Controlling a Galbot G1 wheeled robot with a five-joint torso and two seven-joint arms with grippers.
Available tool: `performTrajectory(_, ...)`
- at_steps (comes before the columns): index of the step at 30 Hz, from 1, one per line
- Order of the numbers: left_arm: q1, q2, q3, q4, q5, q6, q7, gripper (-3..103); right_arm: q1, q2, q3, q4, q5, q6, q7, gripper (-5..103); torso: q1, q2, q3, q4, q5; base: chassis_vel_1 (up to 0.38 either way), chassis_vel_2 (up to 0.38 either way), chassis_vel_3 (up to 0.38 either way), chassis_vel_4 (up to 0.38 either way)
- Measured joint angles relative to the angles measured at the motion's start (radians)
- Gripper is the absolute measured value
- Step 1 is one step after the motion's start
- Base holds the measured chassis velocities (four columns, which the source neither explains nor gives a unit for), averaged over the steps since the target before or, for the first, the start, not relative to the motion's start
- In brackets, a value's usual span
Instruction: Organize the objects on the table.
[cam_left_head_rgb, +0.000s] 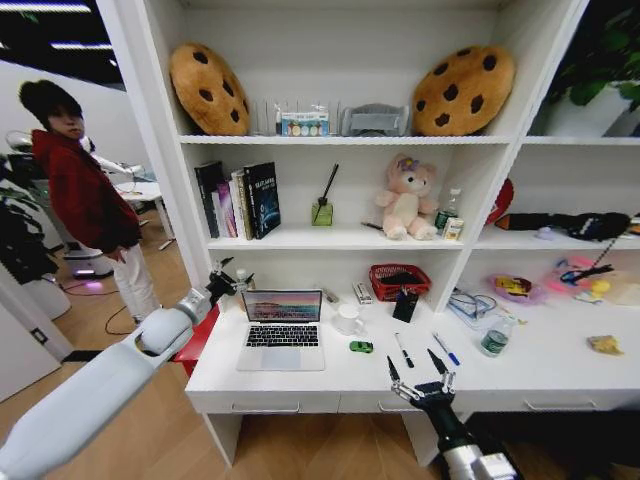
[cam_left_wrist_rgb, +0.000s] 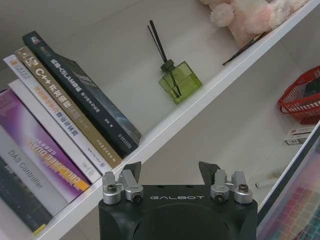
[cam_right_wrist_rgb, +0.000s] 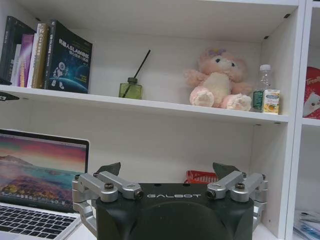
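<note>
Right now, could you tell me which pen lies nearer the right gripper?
The black pen; it lies just beyond the right gripper, while the blue pen sits farther right.

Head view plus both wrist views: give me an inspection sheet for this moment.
Surface: white desk, partly covered.
Job's things: open laptop, green toy car, two pens, water bottle, yellow scrap.
Clutter: white mug, red basket.
Grippers: left gripper open, raised beside the laptop; right gripper open at the desk's front edge.
Cables: cables lie right of the basket.
Surroundings: shelves with books, teddy bear, cushions.
</note>
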Motion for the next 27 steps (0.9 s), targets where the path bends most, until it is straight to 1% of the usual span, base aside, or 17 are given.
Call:
performTrajectory(2,-0.091,-0.044,0.081,0.066,0.03,-0.025,0.027,54,-0.005,0.011,0.004,-0.002,0.0,0.008,0.004,100,0.0,0.0,0.0,-0.0004,0.0001,0.0,0.0,0.0,0.0)
performTrajectory(3,-0.091,-0.044,0.081,0.066,0.03,-0.025,0.027,54,-0.005,0.011,0.004,-0.002,0.0,0.008,0.004,100,0.0,0.0,0.0,-0.0004,0.0001,0.0,0.0,0.0,0.0)
performTrajectory(5,-0.174,-0.078,0.137,0.136,0.107,-0.09,0.1,43,-0.013,0.018,0.007,-0.002,0.0,0.017,0.005,100,0.0,0.0,0.0,-0.001,-0.0001,0.0,0.0,0.0,0.0)
performTrajectory(6,-0.174,-0.078,0.137,0.136,0.107,-0.09,0.1,43,-0.013,0.018,0.007,-0.002,0.0,0.017,0.005,100,0.0,0.0,0.0,-0.001,-0.0001,0.0,0.0,0.0,0.0)
performTrajectory(7,-0.233,-0.097,0.171,0.188,0.171,-0.164,0.198,38,-0.016,0.021,0.01,-0.006,-0.001,0.027,0.007,100,0.0,0.0,0.0,-0.0008,0.0003,0.0,0.0,0.0,0.0)
performTrajectory(9,-0.295,-0.11,0.21,0.244,0.23,-0.246,0.318,32,-0.019,0.025,0.013,-0.009,-0.003,0.039,0.014,100,0.0,0.0,0.0,-0.0006,0.0001,0.0,0.0,0.0,0.0)
performTrajectory(10,-0.295,-0.11,0.21,0.244,0.23,-0.246,0.318,32,-0.019,0.025,0.013,-0.009,-0.003,0.039,0.014,100,0.0,0.0,0.0,-0.0006,0.0001,0.0,0.0,0.0,0.0)
performTrajectory(11,-0.324,-0.117,0.233,0.269,0.251,-0.28,0.365,27,-0.02,0.027,0.017,-0.01,-0.002,0.043,0.02,100,0.0,0.0,0.0,-0.0004,0.0003,0.0,0.0,0.0,0.0)
performTrajectory(12,-0.353,-0.127,0.258,0.295,0.27,-0.313,0.413,16,-0.02,0.029,0.022,-0.011,0.001,0.046,0.026,100,0.0,0.0,0.0,-0.0002,0.0002,0.0,0.0,0.0,0.0)
performTrajectory(14,-0.368,-0.136,0.272,0.308,0.279,-0.329,0.44,16,-0.02,0.031,0.024,-0.012,0.003,0.046,0.029,100,0.0,0.0,0.0,-0.0001,0.0002,0.0,0.0,0.0,0.0)
performTrajectory(17,-0.424,-0.184,0.314,0.374,0.36,-0.402,0.519,2,-0.019,0.032,0.028,-0.016,0.009,0.047,0.038,100,0.0,0.0,0.0,-0.0003,0.0,0.0,0.0,0.0,0.0)
performTrajectory(18,-0.424,-0.184,0.314,0.374,0.36,-0.402,0.519,2,-0.019,0.032,0.028,-0.016,0.009,0.047,0.038,100,0.0,0.0,0.0,-0.0003,0.0,0.0,0.0,0.0,0.0)
performTrajectory(20,-0.468,-0.221,0.337,0.428,0.424,-0.452,0.571,0,-0.019,0.035,0.029,-0.016,0.01,0.048,0.043,100,0.0,0.0,0.0,-0.0006,0.0002,0.0,0.0,0.0,0.0)
performTrajectory(21,-0.468,-0.221,0.337,0.428,0.424,-0.452,0.571,0,-0.019,0.035,0.029,-0.016,0.01,0.048,0.043,100,0.0,0.0,0.0,-0.0006,0.0002,0.0,0.0,0.0,0.0)
performTrajectory(23,-0.507,-0.256,0.349,0.49,0.508,-0.505,0.634,0,-0.022,0.039,0.03,-0.015,0.009,0.053,0.044,100,0.0,0.0,0.0,-0.0005,0.0002,0.0,0.0,0.0,0.0)
performTrajectory(24,-0.507,-0.256,0.349,0.49,0.508,-0.505,0.634,0,-0.022,0.039,0.03,-0.015,0.009,0.053,0.044,100,0.0,0.0,0.0,-0.0005,0.0002,0.0,0.0,0.0,0.0)
performTrajectory(27,-0.525,-0.319,0.31,0.596,0.677,-0.657,0.707,0,-0.031,0.045,0.033,-0.017,0.009,0.061,0.044,100,0.0,0.0,0.0,-0.0006,0.0,0.0,0.0,0.0,0.0)
